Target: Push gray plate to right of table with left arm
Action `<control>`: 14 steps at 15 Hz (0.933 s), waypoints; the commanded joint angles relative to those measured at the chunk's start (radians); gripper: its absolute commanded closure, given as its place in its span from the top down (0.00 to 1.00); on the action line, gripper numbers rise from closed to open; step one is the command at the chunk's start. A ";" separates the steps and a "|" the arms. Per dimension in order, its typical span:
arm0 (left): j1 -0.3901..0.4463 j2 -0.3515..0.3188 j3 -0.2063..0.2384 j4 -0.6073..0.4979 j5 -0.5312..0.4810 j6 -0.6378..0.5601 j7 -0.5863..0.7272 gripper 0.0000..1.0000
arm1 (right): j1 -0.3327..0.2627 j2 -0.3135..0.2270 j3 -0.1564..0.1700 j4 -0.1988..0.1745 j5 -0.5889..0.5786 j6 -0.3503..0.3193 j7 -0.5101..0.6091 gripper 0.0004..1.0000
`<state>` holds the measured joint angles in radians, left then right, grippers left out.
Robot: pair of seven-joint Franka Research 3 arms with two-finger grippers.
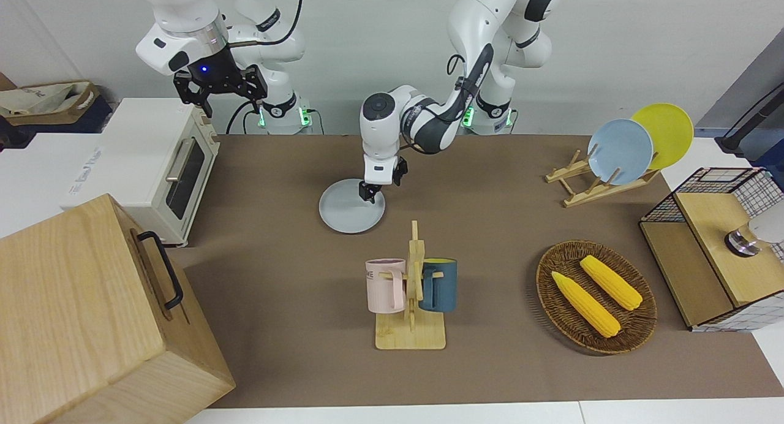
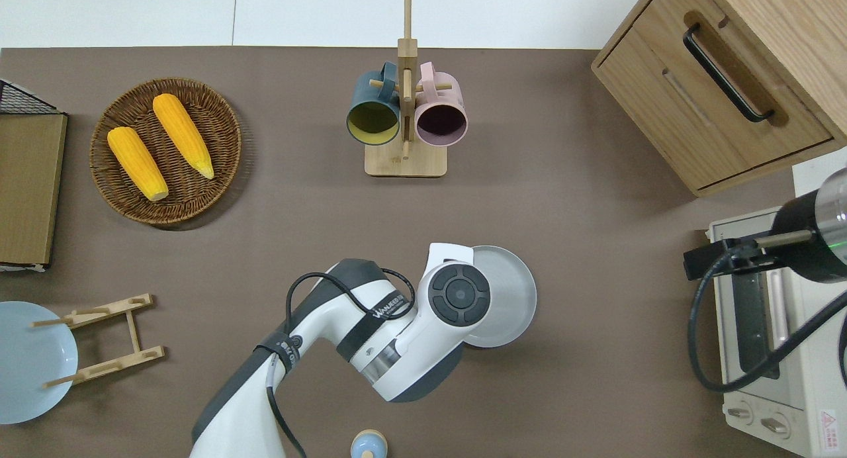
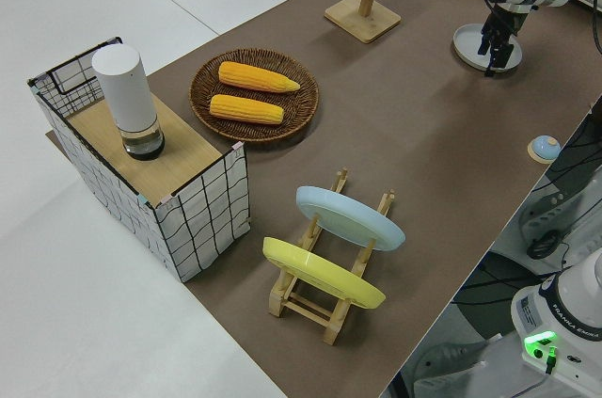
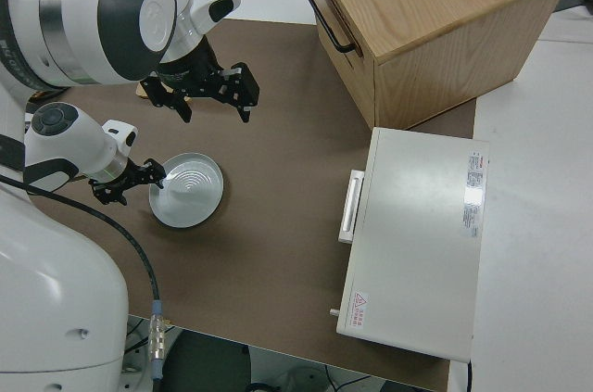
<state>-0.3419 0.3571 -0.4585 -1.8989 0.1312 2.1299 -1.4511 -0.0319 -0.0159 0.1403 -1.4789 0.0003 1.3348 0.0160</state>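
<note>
Now the push looks finished: the gray plate (image 1: 352,206) lies flat on the worktop (image 1: 490,240) about mid-length, nearer to the robots than the mug stand (image 1: 411,301), with bare brown surface between it and the toaster oven (image 1: 156,166) at the right arm's end. In the overhead view the plate sits at about 5 o'clock from the mug stand. The left end effector (image 1: 373,188) hangs just above the plate's edge on the left arm's side, at roughly 9 o'clock on the plate in the overhead view; whether it touches is unclear. Its fingers appear spread, holding nothing. My guess is that the next move calls for lifting the open gripper away and leaving the plate in place. The plate is small, round, matte pale gray-blue, with a shallow raised rim. The right arm is parked.
</note>
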 commanded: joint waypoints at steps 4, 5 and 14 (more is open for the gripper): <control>0.219 -0.278 0.017 0.006 -0.128 -0.309 0.625 1.00 | -0.019 -0.002 0.016 0.009 0.004 -0.016 0.012 0.98; 0.266 -0.297 0.027 0.007 -0.128 -0.345 0.741 1.00 | -0.020 -0.002 0.016 0.009 0.004 -0.016 0.012 0.98; 0.506 -0.319 0.038 0.256 -0.134 -0.579 1.114 1.00 | -0.019 -0.002 0.016 0.009 0.004 -0.016 0.012 0.98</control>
<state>0.1350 0.0338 -0.4137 -1.7013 0.0117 1.5966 -0.3718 -0.0319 -0.0159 0.1403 -1.4789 0.0003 1.3348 0.0160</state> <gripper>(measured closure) 0.000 0.013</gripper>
